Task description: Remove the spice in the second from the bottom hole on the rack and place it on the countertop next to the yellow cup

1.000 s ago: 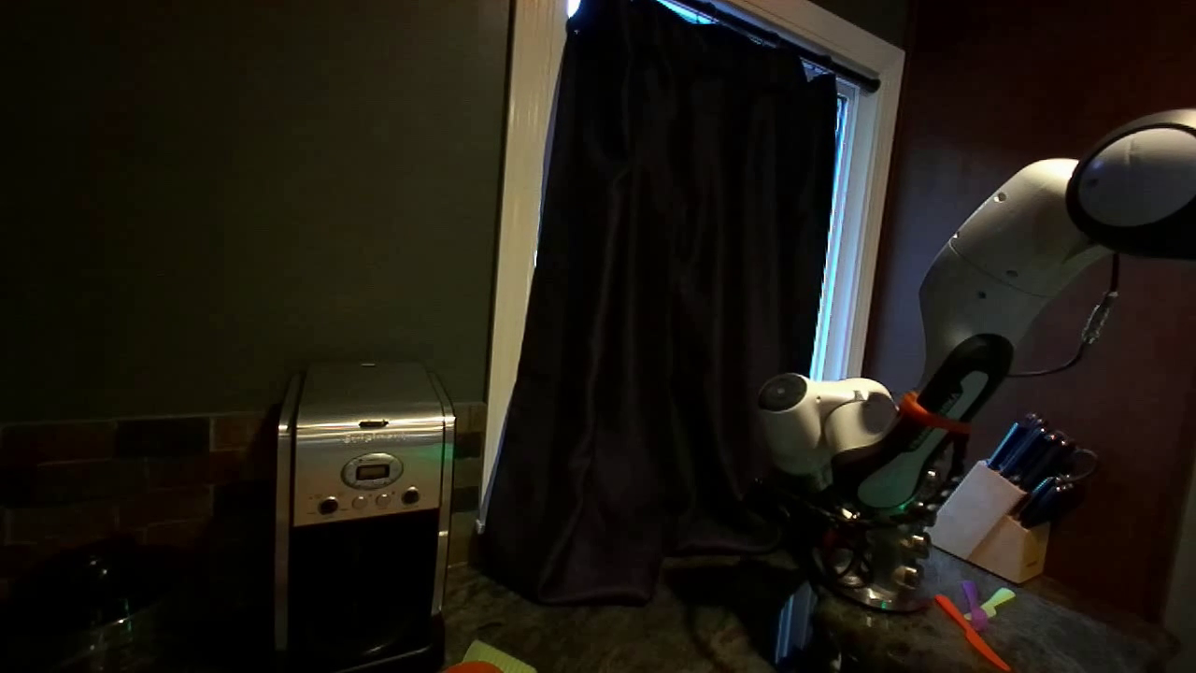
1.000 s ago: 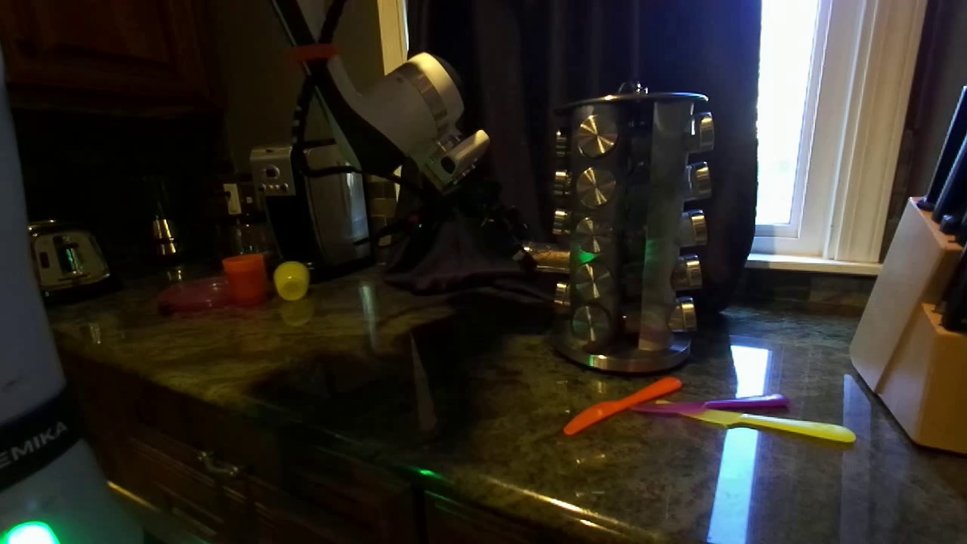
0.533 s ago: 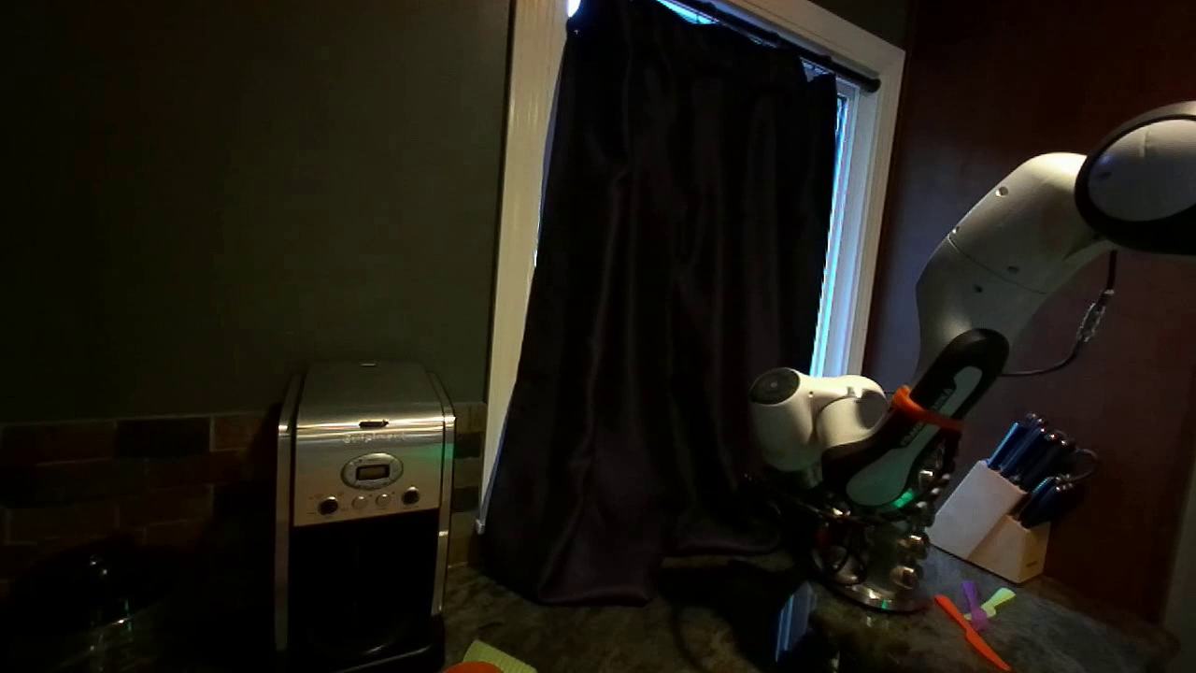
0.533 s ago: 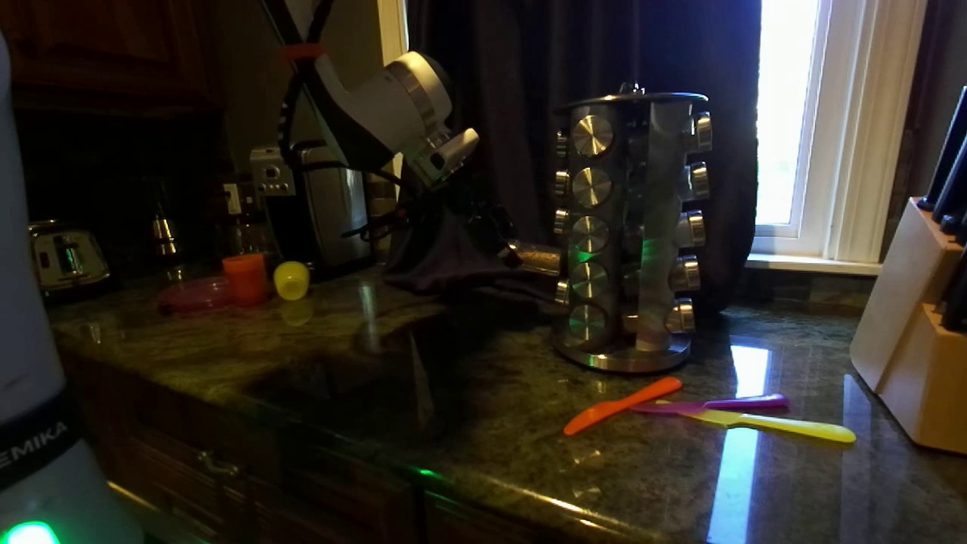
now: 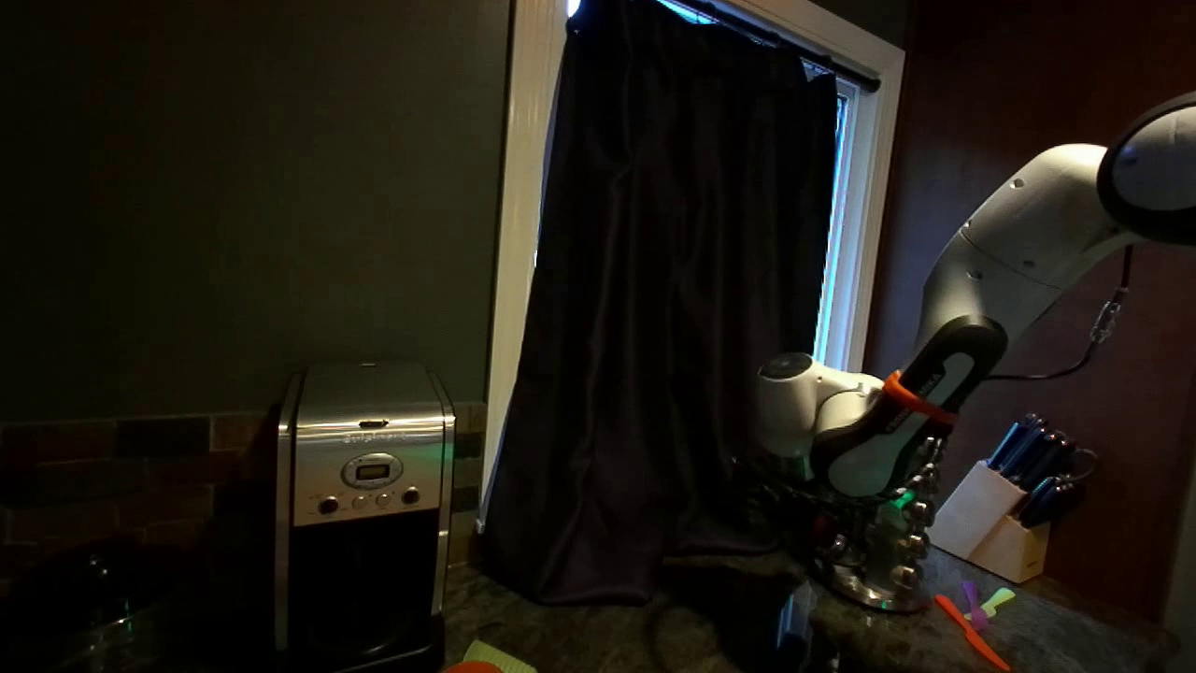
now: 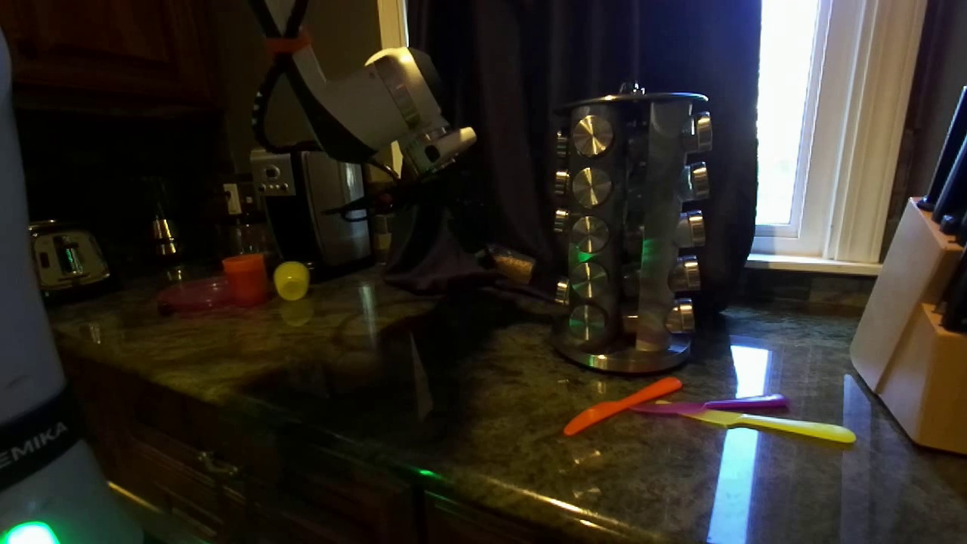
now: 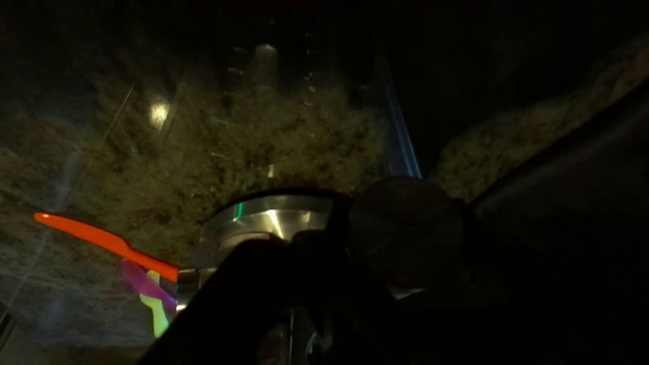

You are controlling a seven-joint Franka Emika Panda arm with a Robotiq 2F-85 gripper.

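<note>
My gripper [image 6: 485, 248] is clamping the spice jar [image 6: 514, 264] by its upper end, the jar hanging tilted, out of the rack [image 6: 627, 360] but near it. I'm planning on gaining clearance, then levelling it and lowering gently beside the yellow cup [image 6: 291, 281].
</note>
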